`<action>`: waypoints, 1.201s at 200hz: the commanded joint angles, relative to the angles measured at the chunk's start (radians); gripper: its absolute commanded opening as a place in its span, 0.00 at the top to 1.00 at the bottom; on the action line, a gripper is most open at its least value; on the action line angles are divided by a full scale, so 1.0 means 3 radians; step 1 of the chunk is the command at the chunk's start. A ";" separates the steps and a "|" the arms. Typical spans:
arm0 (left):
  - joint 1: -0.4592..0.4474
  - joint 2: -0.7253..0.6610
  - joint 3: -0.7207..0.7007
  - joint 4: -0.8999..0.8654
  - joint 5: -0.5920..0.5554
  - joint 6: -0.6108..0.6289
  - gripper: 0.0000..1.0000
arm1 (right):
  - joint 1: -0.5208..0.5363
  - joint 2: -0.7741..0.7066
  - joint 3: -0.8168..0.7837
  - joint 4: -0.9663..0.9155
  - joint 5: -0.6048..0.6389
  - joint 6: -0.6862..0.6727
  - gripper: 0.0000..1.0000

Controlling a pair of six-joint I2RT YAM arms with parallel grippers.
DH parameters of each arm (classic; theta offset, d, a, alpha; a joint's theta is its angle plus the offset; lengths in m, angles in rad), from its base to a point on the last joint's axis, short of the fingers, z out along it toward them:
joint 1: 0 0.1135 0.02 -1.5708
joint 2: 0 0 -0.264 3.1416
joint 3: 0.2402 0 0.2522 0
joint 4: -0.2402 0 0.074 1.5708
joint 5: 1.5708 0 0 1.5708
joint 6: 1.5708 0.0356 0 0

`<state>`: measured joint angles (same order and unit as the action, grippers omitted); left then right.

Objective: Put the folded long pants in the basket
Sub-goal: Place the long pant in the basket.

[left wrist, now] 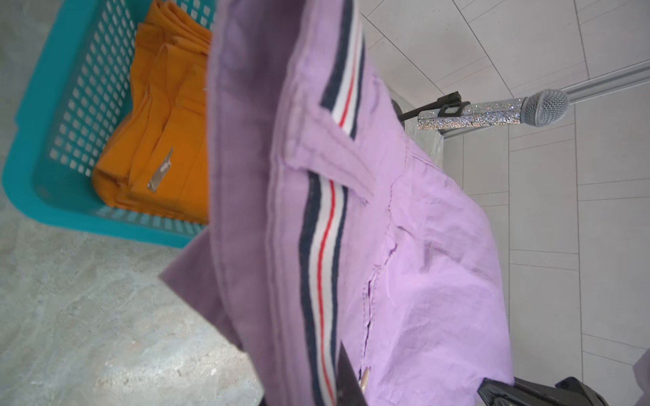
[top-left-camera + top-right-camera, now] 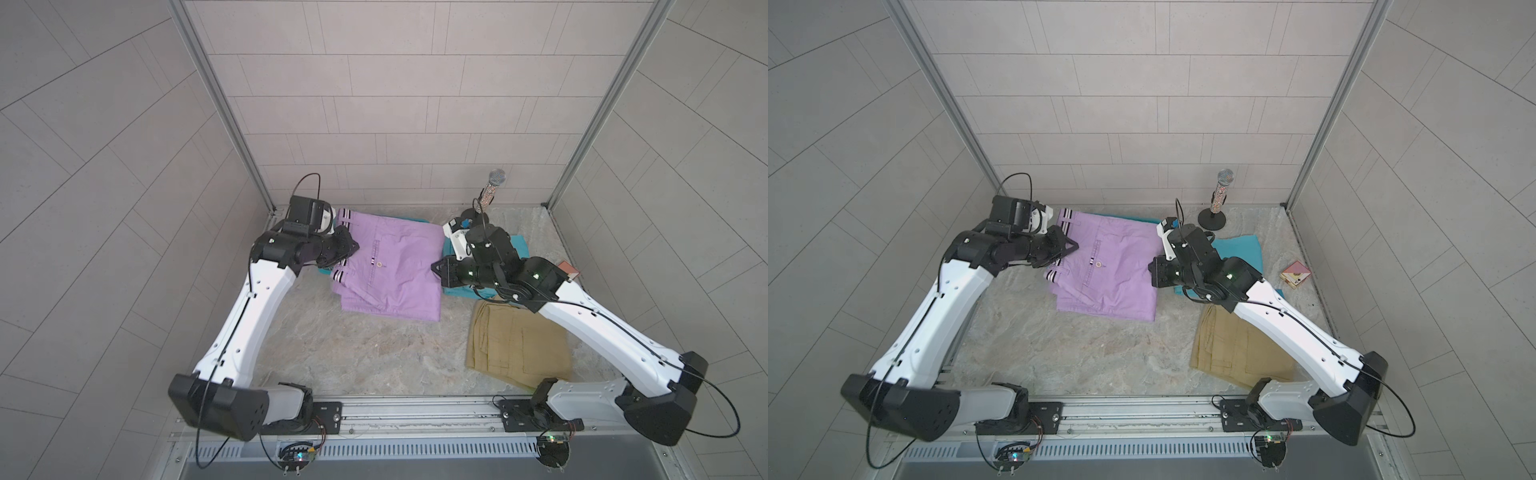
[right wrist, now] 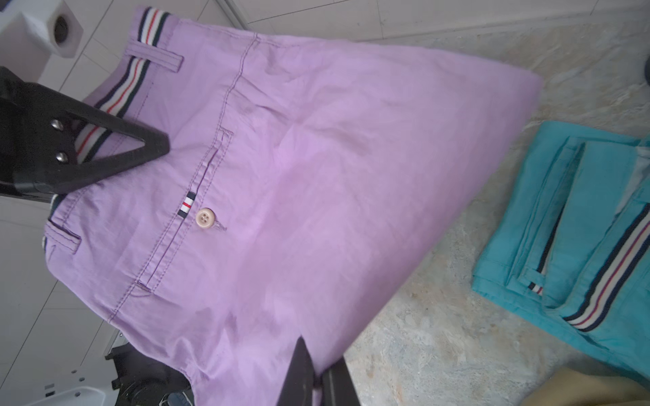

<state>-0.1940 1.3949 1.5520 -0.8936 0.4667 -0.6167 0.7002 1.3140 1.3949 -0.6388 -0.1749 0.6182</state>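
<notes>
- Left arm: stretched forward from the near rail, wrist bent inward. The left gripper [image 2: 352,248] is clamped on the striped waistband of the lilac folded pants [image 2: 399,266]. One black triangular finger [image 3: 116,147] lies on top of the cloth.
- Rectangular turquoise plastic basket [image 1: 84,112]: perforated mesh walls, standing on the marbled grey tabletop [image 2: 353,353] below the left gripper. The plain orange folded pants [image 1: 165,123] lie flat inside it.
- Lilac folded pants: soft woven cloth, lightly creased, with navy-white-red trim and the buttoned pocket facing up. They are held off the tabletop between both grippers and spread above the basket. In both top views they cover the basket almost wholly.
- Right arm: stretched forward, wrist bent inward towards the left arm. The right gripper [image 2: 436,269] is closed tight on the opposite edge of the lilac folded pants.
- Turquoise folded pants with striped side trim [image 3: 580,228]: on the tabletop under the right wrist, outside the basket.
- Khaki tan folded pants [image 2: 515,349]: on the tabletop at the near right, partly beneath the right forearm, outside the basket.
- Glittered microphone on a round black stand [image 2: 1221,191]: upright at the back.
- Small pink box [image 2: 1295,274]: near the right wall.
</notes>
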 commanded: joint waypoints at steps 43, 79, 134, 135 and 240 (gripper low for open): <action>0.0232 0.1285 0.1365 -0.0408 0.0162 0.0445 1.00 | -0.0249 0.0913 0.0680 0.0333 0.0104 -0.0218 1.00; 0.0260 0.1947 0.1838 -0.0618 0.0038 0.0544 1.00 | -0.0359 0.1503 0.0991 0.0399 0.0067 -0.0240 1.00; 0.0287 0.2358 0.1635 -0.0416 -0.0001 0.0643 1.00 | -0.0370 0.2200 0.1149 0.0539 0.0124 -0.0302 1.00; 0.0288 0.2354 0.1618 -0.0398 -0.0001 0.0638 1.00 | -0.0368 0.2213 0.1149 0.0539 0.0126 -0.0302 1.00; 0.0406 0.1936 0.1546 0.0191 0.0037 0.0479 1.00 | -0.0299 0.2097 0.1698 0.0203 0.0428 -0.0525 1.00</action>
<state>-0.0807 2.0438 2.0079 -0.9237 0.4938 -0.4625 0.6060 1.9858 1.8019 -0.5510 -0.1024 0.4988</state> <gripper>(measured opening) 0.126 0.070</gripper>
